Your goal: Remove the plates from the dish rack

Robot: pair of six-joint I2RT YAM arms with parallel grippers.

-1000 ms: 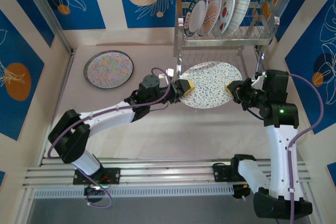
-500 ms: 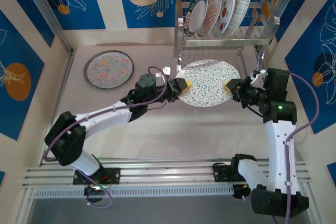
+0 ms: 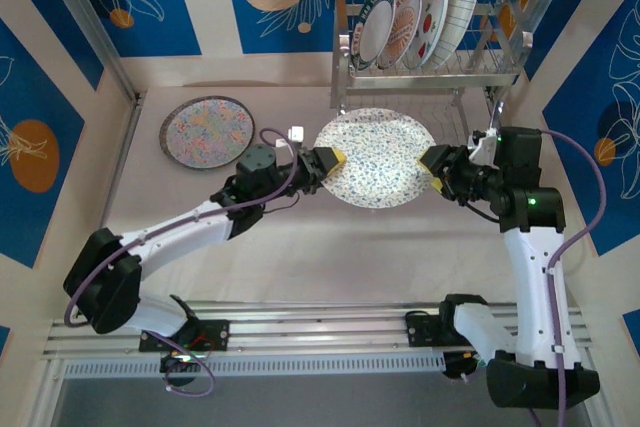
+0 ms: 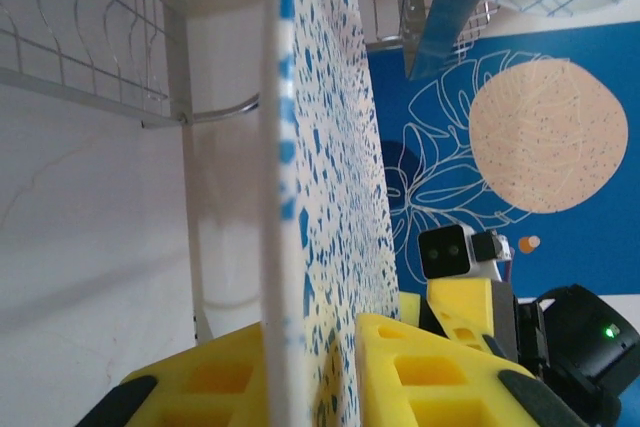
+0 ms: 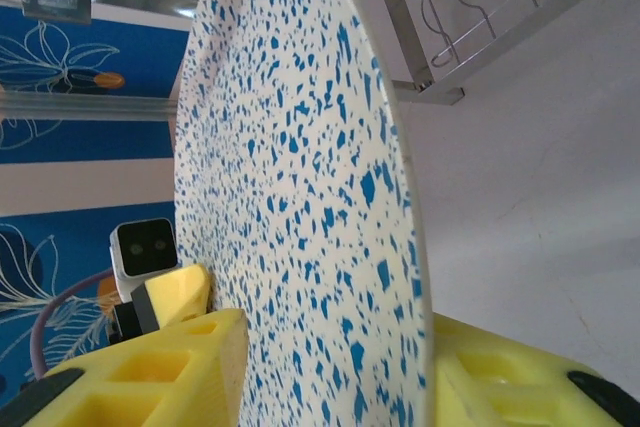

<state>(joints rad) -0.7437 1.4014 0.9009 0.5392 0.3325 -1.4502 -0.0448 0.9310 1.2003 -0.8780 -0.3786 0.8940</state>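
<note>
- The table (image 3: 300, 237) carries both arms at its near edge, and both grippers are out over its middle.
- The dish rack (image 3: 430, 75) stands beyond both grippers, at the far side of the table. It is nearer to the right gripper than to the left one. Its wavy lower shelf is just behind the plate that they share.
- The speckled plate (image 3: 378, 157), white with blue flecks, hangs face up between the two grippers, outside the rack and lifted off the table. Its one edge is in the left gripper and the opposite edge is at the right gripper.
- The floral plate (image 3: 207, 132) lies flat on the table, to the left of the left gripper and a little beyond it, well apart from it.
- Four plates (image 3: 410, 22) stand on edge in the upper shelf of the rack, beyond the right gripper and higher than it.
- The left gripper (image 3: 328, 160) is closed on the rim of the speckled plate. In the left wrist view its yellow fingers (image 4: 430, 367) press the rim from both faces.
- The right gripper (image 3: 435, 162) has its jaws parted. In the right wrist view its yellow fingers (image 5: 180, 367) stand on both sides of the rim, wider than the rim is thick. Whether a pad touches the plate, I cannot tell.
</note>
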